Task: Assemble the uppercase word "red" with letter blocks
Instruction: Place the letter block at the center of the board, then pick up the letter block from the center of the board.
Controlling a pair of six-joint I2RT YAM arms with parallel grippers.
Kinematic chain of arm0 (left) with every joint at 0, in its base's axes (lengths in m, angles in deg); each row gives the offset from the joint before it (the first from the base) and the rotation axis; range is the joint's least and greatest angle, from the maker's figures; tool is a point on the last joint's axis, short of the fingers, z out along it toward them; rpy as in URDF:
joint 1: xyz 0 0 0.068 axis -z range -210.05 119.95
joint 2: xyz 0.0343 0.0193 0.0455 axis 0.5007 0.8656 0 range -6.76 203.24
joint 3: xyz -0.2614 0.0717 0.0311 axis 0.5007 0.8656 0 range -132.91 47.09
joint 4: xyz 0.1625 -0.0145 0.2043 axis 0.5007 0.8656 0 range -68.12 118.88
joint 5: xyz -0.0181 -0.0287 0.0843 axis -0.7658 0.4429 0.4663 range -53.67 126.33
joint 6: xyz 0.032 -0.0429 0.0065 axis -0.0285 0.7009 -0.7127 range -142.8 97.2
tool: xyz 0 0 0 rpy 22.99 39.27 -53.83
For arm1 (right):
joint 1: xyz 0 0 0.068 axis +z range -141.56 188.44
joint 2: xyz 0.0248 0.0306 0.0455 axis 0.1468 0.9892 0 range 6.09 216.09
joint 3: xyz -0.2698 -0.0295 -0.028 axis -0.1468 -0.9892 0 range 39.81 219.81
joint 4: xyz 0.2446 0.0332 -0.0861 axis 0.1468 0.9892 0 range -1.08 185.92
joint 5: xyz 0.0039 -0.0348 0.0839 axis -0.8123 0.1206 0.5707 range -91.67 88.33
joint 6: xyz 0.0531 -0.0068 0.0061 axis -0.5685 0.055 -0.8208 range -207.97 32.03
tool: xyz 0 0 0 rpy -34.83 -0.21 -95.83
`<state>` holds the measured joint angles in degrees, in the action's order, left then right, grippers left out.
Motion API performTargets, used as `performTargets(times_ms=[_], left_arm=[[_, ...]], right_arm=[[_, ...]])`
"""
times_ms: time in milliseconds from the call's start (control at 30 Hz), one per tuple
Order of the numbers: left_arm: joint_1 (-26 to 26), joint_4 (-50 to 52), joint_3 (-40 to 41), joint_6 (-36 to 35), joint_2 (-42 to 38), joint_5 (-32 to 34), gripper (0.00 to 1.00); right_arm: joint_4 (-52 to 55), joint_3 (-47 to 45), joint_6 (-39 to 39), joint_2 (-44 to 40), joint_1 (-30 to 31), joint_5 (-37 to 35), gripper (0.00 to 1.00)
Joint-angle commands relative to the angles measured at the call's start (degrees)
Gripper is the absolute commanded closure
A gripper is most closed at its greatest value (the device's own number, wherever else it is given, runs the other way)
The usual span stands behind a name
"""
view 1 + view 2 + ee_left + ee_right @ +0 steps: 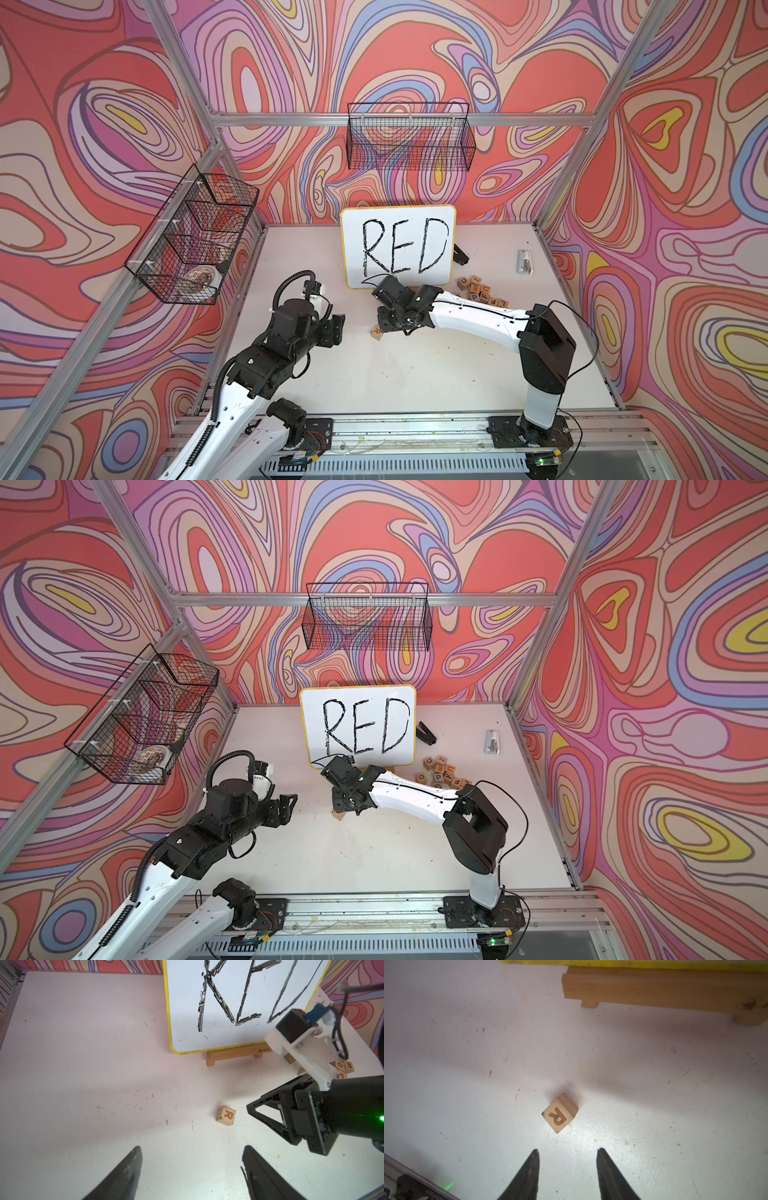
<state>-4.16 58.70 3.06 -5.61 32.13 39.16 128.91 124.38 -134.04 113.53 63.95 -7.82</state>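
Note:
A light-wood letter block with an orange-brown R (376,333) (340,814) lies alone on the white table, in front of the board. In the right wrist view the R block (559,1113) sits just beyond my right gripper (569,1150), which is open and empty. In a top view the right gripper (385,326) hovers right beside that block. My left gripper (192,1149) (336,329) hangs further left, open with nothing between its fingers, and looks toward the R block (226,1115). Several more letter blocks (482,291) (442,776) lie heaped at the right. I cannot pick out E or D among them.
A white yellow-rimmed board reading RED (398,249) stands on a wooden stand (234,1054) at the back middle. A black object (460,255) and a white one (524,262) lie at the back right. Wire baskets (195,237) (409,137) hang on the walls.

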Motion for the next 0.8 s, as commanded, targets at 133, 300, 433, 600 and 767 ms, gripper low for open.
performTargets(times_ms=[133,300,433,600,767], left_arm=[[0.14,-0.17,0.44,0.12,-0.77,-0.28,0.21],[0.13,-0.17,0.45,0.12,-0.90,-0.16,0.21],[0.13,-0.08,0.44,0.21,-1.05,-0.17,0.21],[0.14,-0.17,0.51,0.20,-1.28,-0.11,0.21],[0.13,-0.26,0.52,0.18,-1.28,-0.30,0.21]], right_arm=[[6.27,5.68,-18.15,3.64,1.13,-8.69,0.51],[11.47,10.31,-21.81,7.12,1.18,-8.58,0.48],[12.57,11.80,-23.37,9.27,1.18,-7.79,0.48],[12.48,12.88,-23.47,10.66,1.18,-6.45,0.47],[10.82,12.55,-24.44,11.96,1.12,-4.03,0.46]])
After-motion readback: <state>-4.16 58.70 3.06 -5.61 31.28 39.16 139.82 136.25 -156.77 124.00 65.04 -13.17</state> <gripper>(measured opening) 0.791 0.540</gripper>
